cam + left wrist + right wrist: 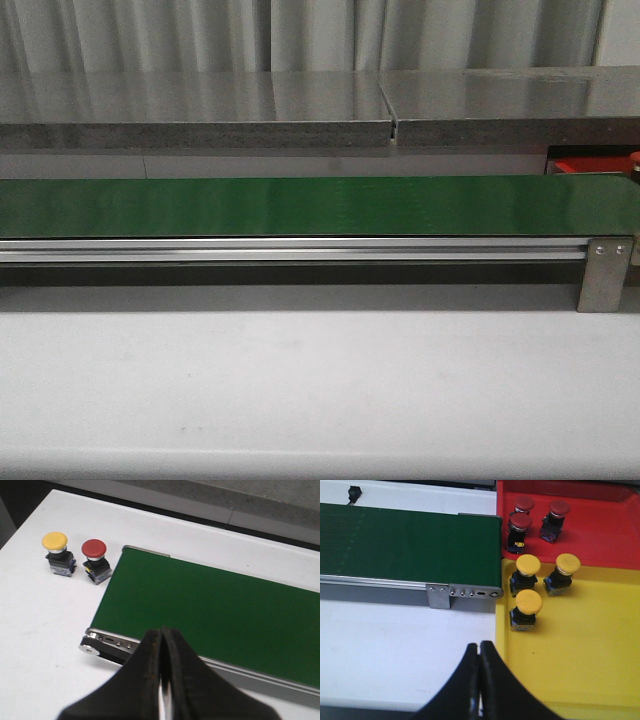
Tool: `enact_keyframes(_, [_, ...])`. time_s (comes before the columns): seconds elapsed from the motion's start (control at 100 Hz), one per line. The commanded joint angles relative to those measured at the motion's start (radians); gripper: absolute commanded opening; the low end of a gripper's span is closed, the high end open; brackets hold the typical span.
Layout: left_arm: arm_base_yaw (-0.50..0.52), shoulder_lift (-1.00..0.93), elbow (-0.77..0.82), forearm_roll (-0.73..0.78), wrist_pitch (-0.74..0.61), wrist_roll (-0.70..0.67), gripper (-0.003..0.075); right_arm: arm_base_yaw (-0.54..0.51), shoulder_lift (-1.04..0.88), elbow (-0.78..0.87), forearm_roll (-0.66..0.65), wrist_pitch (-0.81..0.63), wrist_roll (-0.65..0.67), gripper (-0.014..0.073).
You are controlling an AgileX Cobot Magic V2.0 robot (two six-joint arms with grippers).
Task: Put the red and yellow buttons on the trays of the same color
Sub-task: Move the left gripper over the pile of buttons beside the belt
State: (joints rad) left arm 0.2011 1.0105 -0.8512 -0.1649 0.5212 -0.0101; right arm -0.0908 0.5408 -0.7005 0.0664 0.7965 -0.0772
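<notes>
Green conveyor belt (320, 206) spans the front view from edge to edge, bare along its whole visible length, with an aluminium rail (290, 250) under its near side and a metal bracket (604, 273) at the right end; we see neither arm in that view; a white table (320, 390) lies in front of the belt, and a sliver of red (590, 166) shows beyond the belt's right end. From the left wrist view we list one yellow button (58, 553) and one red button (95, 560), both upright on the white table, side by side but apart, just beyond the end of the belt, the red one the nearer to it; our left gripper (161, 645) hangs above the belt's near rail with its jaws pressed together and nothing between them. From the right wrist view we list a red tray (610, 530) holding three red buttons (521, 529) and, touching it, a yellow tray (590, 645) holding three yellow buttons (527, 607), all upright, both trays set against the end of the belt; our right gripper (480, 652) hovers over the table at the yellow tray's edge, jaws closed and empty.
</notes>
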Motion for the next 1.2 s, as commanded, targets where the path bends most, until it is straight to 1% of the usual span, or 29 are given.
enact_keyframes(0.0, [0.036, 0.053, -0.099, -0.007, -0.019, -0.012, -0.0020, 0.000, 0.001, -0.022, -0.009, -0.064, -0.006, -0.0117])
enact_keyframes(0.08, [0.064, 0.117, -0.156, -0.007, 0.026, -0.012, 0.0000, 0.000, 0.001, -0.022, -0.009, -0.064, -0.006, -0.0117])
enact_keyframes(0.13, [0.076, 0.157, -0.189, -0.007, 0.036, -0.012, 0.0055, 0.000, 0.001, -0.022, -0.009, -0.064, -0.006, -0.0117])
enact_keyframes(0.2, [0.087, 0.213, -0.232, -0.011, 0.036, -0.012, 0.0189, 0.000, 0.001, -0.022, -0.009, -0.064, -0.006, -0.0117])
enact_keyframes(0.25, [0.094, 0.251, -0.263, -0.019, 0.036, -0.012, 0.0328, 0.000, 0.001, -0.022, -0.009, -0.064, -0.006, -0.0117])
enact_keyframes(0.27, [0.096, 0.267, -0.276, -0.024, 0.038, -0.012, 0.0362, 0.000, 0.001, -0.022, -0.009, -0.064, -0.006, -0.0117])
enact_keyframes(0.28, [0.096, 0.277, -0.285, -0.024, 0.038, -0.012, 0.0395, 0.000, 0.001, -0.022, -0.009, -0.064, -0.006, -0.0117])
enact_keyframes(0.32, [0.101, 0.306, -0.307, -0.028, 0.043, -0.015, 0.0480, 0.000, 0.001, -0.022, -0.009, -0.064, -0.006, -0.0117])
enact_keyframes(0.39, [0.113, 0.369, -0.360, -0.028, 0.081, -0.054, 0.0559, 0.000, 0.001, -0.022, -0.009, -0.064, -0.006, -0.0117])
enact_keyframes(0.43, [0.119, 0.409, -0.398, -0.028, 0.122, -0.061, 0.0570, 0.000, 0.001, -0.022, -0.009, -0.064, -0.006, -0.0117])
enact_keyframes(0.59, [0.141, 0.576, -0.556, -0.046, 0.253, -0.065, 0.0565, 0.000, 0.001, -0.022, -0.009, -0.064, -0.006, -0.0117])
enact_keyframes(0.71, [0.141, 0.689, -0.675, -0.049, 0.333, -0.121, 0.0564, 0.000, 0.001, -0.022, -0.009, -0.064, -0.006, -0.0117])
enact_keyframes(0.88, [0.141, 0.821, -0.813, -0.021, 0.392, -0.219, 0.0564, 0.000, 0.001, -0.022, -0.009, -0.064, -0.006, -0.0117])
enact_keyframes(0.99, [0.141, 0.887, -0.883, -0.002, 0.431, -0.254, 0.0564, 0.000, 0.001, -0.022, -0.009, -0.064, -0.006, -0.0117])
enact_keyframes(1.05, [0.141, 0.912, -0.914, 0.002, 0.430, -0.276, 0.0564, 0.000, 0.001, -0.022, -0.009, -0.064, -0.006, -0.0117])
enact_keyframes(1.19, [0.144, 0.963, -0.983, 0.073, 0.449, -0.350, 0.0564, 0.000, 0.001, -0.022, -0.009, -0.064, -0.006, -0.0117])
